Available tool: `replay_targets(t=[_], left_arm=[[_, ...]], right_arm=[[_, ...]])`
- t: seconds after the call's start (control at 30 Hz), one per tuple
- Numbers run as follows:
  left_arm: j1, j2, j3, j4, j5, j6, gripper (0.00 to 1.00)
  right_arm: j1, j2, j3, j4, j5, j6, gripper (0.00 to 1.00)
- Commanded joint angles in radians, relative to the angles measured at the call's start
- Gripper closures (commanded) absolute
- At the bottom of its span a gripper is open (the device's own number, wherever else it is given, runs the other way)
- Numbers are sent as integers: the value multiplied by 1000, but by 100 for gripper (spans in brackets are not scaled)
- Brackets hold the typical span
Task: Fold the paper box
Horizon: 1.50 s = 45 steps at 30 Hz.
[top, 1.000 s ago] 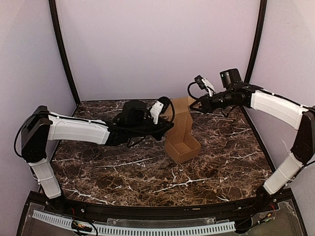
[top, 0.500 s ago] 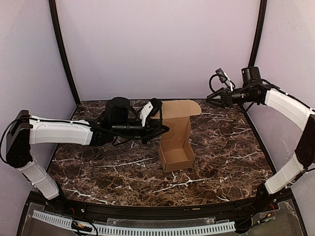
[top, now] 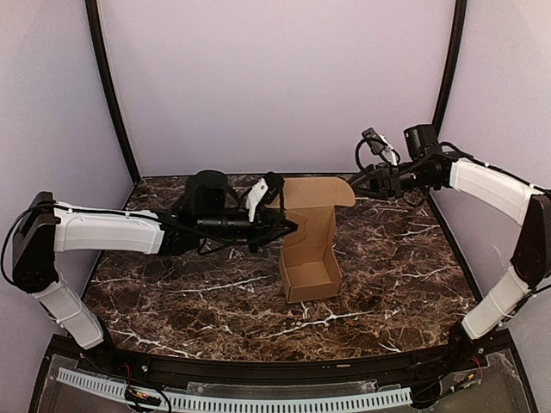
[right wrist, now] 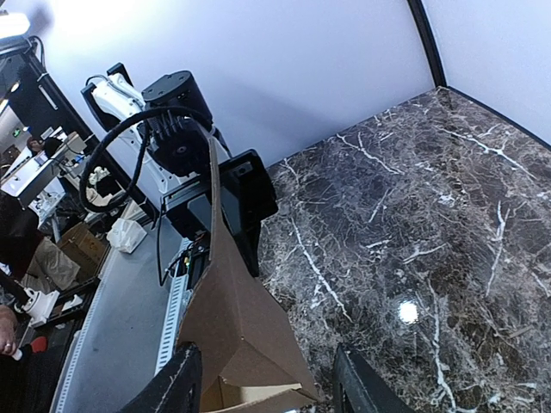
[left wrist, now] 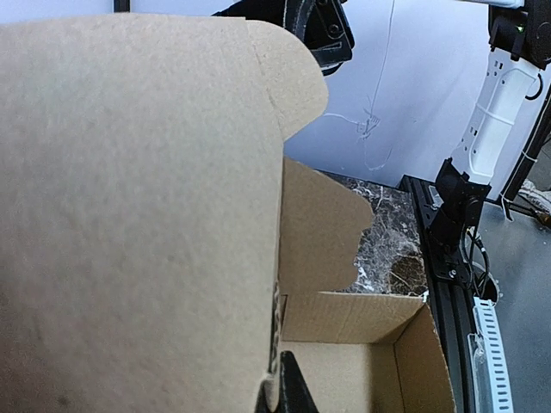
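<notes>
While L gripper (top: pixel 284 225) is clamping the paper box (top: pixel 312 262) wall to steady it w/ lid (top: pixel 314 193) upright, R gripper (top: pixel 355 179) is hovering released beside it, prob. to fold it down

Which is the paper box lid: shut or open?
Open: the paper box has its lid standing upright, the cavity exposed and empty.

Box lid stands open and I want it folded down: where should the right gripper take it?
Probably the lid, at its top edge by the right rounded tab, from the right: it stands upright and free there, while the left gripper pinches its left side.
</notes>
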Motion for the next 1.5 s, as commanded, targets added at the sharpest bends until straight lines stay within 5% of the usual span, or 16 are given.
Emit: replay_targets(t=[0.0,0.47,0.57,0.7,0.77,0.87,0.93,1.27,1.47], left_arm=[[-3,11,20,18,13,-33,99],[-8,45,40,41,63,-76,99],[-10,47,39,59,78,-80,99],[-9,46,37,66,79,-81,99],[-9,44,35,70,83,-81,99],[-9,43,33,70,85,-85,99],[-9,42,32,62,88,-81,99],[-8,4,12,64,160,-62,99],[-9,-6,-2,98,155,-78,99]], right_arm=[[39,-7,-20,16,-46,-9,49],[114,16,-23,69,-55,34,52],[120,26,-24,90,-68,52,64],[124,47,-13,92,-86,57,93],[125,46,-14,93,-96,57,90],[124,26,-16,86,-94,55,65],[112,1,-17,71,-82,43,60],[-87,-78,-52,49,-62,40,58],[-102,-64,-94,82,-13,68,59]])
